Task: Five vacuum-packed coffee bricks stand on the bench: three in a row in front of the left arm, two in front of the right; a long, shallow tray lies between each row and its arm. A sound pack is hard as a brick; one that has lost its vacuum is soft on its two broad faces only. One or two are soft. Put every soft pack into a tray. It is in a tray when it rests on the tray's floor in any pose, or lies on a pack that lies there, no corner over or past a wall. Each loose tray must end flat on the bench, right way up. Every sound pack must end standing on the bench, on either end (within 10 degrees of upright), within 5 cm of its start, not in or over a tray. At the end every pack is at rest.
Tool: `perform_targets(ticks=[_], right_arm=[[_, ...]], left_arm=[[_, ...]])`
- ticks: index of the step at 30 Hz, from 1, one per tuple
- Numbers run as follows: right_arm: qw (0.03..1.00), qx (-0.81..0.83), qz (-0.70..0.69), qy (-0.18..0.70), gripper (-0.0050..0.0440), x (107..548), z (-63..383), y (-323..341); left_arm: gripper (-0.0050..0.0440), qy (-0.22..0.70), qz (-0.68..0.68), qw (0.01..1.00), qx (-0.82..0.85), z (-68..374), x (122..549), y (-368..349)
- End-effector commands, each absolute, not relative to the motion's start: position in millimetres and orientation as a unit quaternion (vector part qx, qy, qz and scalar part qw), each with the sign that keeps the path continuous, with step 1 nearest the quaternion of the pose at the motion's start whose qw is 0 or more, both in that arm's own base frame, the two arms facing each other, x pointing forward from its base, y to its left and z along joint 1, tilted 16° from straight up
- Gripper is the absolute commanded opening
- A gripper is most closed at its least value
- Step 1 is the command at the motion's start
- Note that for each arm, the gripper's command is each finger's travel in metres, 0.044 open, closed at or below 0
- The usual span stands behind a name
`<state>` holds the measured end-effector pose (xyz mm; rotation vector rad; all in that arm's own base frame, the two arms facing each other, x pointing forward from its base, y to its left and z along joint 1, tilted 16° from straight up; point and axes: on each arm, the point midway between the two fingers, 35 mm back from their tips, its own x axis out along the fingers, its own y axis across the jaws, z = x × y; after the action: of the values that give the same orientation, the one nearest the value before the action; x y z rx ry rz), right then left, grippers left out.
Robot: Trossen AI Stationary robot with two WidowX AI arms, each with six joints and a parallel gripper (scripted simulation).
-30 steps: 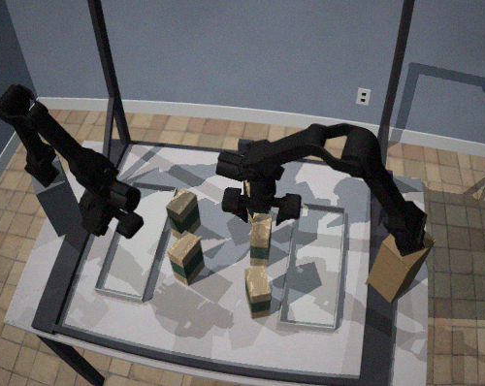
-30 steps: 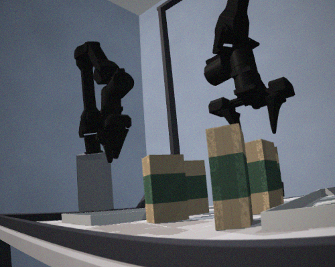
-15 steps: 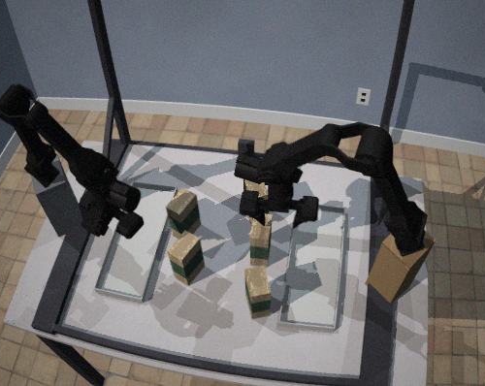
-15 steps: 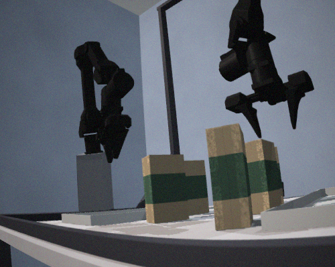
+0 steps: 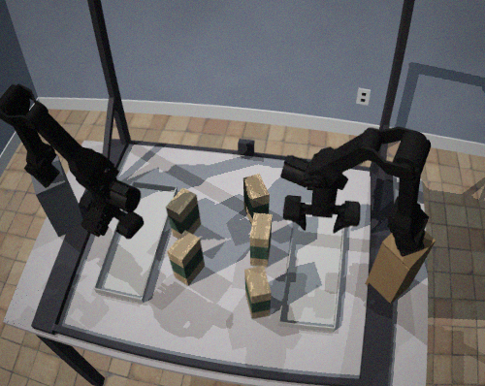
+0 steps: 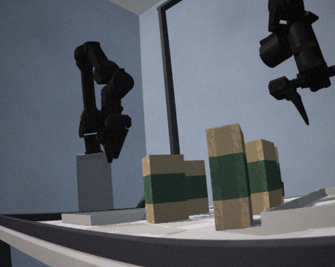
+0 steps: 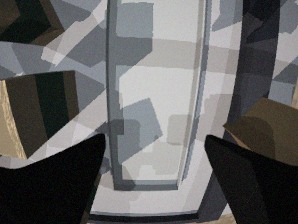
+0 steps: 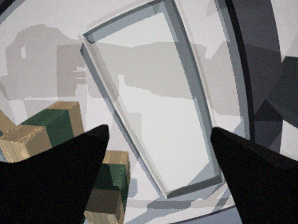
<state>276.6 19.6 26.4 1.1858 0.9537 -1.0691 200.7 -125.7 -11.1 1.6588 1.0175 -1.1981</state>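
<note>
Five tan coffee packs with green bands stand upright on the bench. Three stand in a row [image 5: 256, 195] [image 5: 260, 239] [image 5: 257, 292] in front of the left arm, and two [image 5: 183, 211] [image 5: 185, 258] stand in front of the right arm. In the exterior view the row's near pack [image 6: 229, 178] hides part of the one behind it. My left gripper [image 5: 320, 225] [image 6: 325, 114] [image 7: 156, 140] is open and empty, high above its tray [image 5: 309, 324] [image 6: 301, 211] [image 7: 113, 75]. My right gripper [image 5: 116, 228] [image 6: 114, 141] [image 8: 161, 132] is open and empty above the other tray [image 5: 121, 292] [image 6: 104, 216] [image 8: 111, 95]. Both trays are empty.
A tan pedestal [image 5: 398, 272] [image 7: 265, 130] carries the left arm and a grey pedestal [image 6: 94, 181] carries the right arm. A dark frame [image 5: 107, 87] with upright posts runs around the bench. In the wrist views a pack [image 7: 40, 110] lies left of the left gripper and two packs [image 8: 50, 125] [image 8: 112, 180] lie left of the right gripper.
</note>
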Motion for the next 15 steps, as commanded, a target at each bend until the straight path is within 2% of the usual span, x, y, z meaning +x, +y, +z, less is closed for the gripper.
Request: perform_targets(ticks=[1,9,15], right_arm=[[0.601,0.516,-0.453,0.408,0.0353,280,31,21],[0.601,0.516,-0.453,0.408,0.0353,280,31,21],[0.605,0.513,-0.450,0.412,0.0353,291,30,52]], left_arm=[[0.0358,0.393,-0.470,0.430,0.663,-5,197,-127],[0.0358,0.393,-0.470,0.430,0.663,-5,197,-127],[0.0358,0.438,-0.427,0.494,0.618,7,232,-106]])
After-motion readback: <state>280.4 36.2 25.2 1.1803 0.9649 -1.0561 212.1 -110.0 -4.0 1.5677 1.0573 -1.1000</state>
